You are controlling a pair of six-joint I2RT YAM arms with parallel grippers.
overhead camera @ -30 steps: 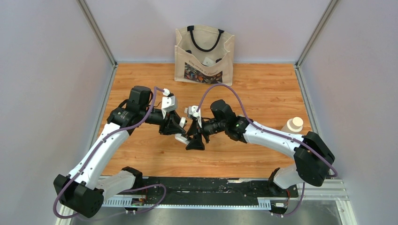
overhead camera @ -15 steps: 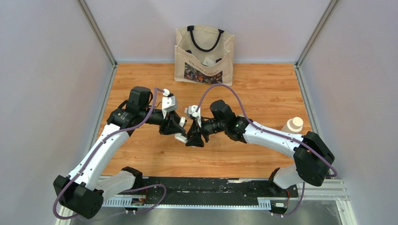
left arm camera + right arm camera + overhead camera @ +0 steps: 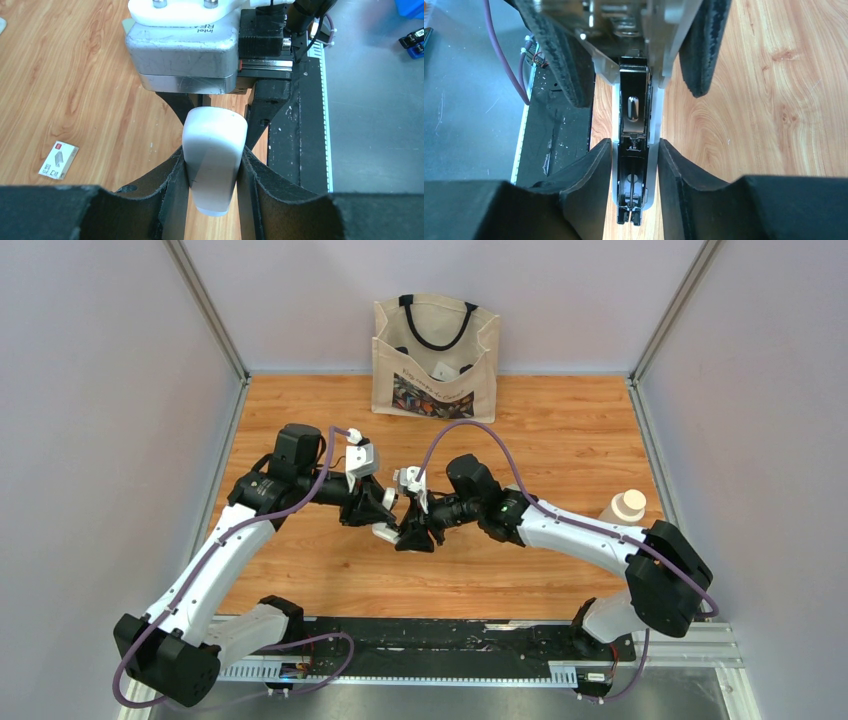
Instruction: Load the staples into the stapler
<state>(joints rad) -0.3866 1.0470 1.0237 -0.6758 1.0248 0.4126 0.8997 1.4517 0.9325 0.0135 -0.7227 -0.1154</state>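
Note:
The stapler (image 3: 385,533) is held above the wooden table between both arms. In the left wrist view its rounded white end (image 3: 215,145) sits clamped between the pads of my left gripper (image 3: 214,172), which is shut on it. In the right wrist view the stapler (image 3: 631,107) shows its black inner channel and white sides. My right gripper (image 3: 634,152) is shut on it, with both pads against the white sides. In the top view the left gripper (image 3: 383,512) and right gripper (image 3: 413,531) meet at the table's middle. The box of staples is in view.
A small white box with a red mark (image 3: 58,160) lies flat on the wood to the left. A tote bag (image 3: 435,355) stands at the back wall. A white bottle (image 3: 625,507) stands at the right edge. The black rail (image 3: 450,640) runs along the near edge.
The right gripper's jaws have closed in onto the stapler's sides. Both grippers and the stapler have barely moved. The left gripper's hold has not changed.

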